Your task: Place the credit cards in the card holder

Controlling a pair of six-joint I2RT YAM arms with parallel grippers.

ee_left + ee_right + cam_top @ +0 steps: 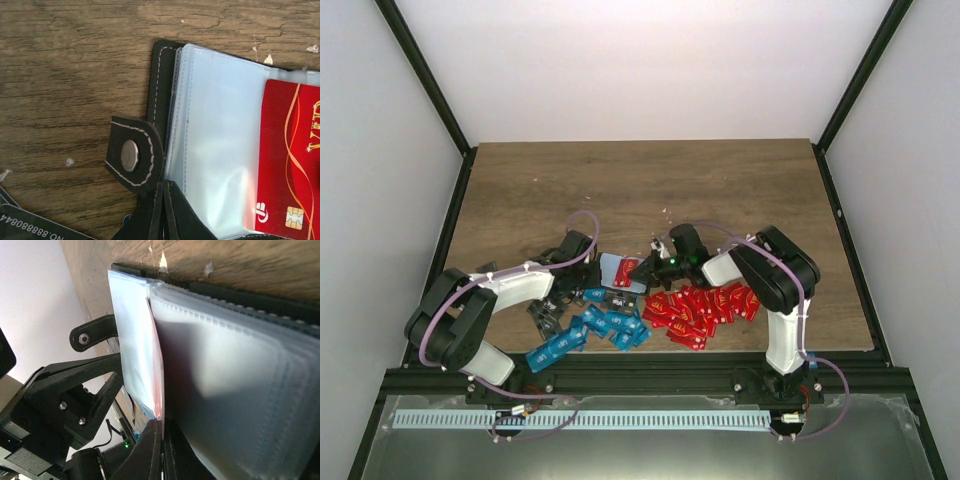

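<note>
Red card [158, 385] — pinched by right gripper [161, 440], long axis up-frame into card holder [225, 390]; left gripper [162, 212] clamps its cover — lower centre.

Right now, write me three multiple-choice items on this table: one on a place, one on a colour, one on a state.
1. Where does the pile of red cards lie, against the blue cards?
A. To their right
B. To their left
C. Underneath them

2. What colour is the card partly inside the clear sleeve?
A. Blue
B. Black
C. Red

3. The card holder is
A. snapped shut
B. open
C. buried under cards

Answers:
1 A: the top view shows red to the right of blue.
2 C: the left wrist view shows its red face.
3 B: its sleeves are spread out and the snap tab hangs free.
</note>
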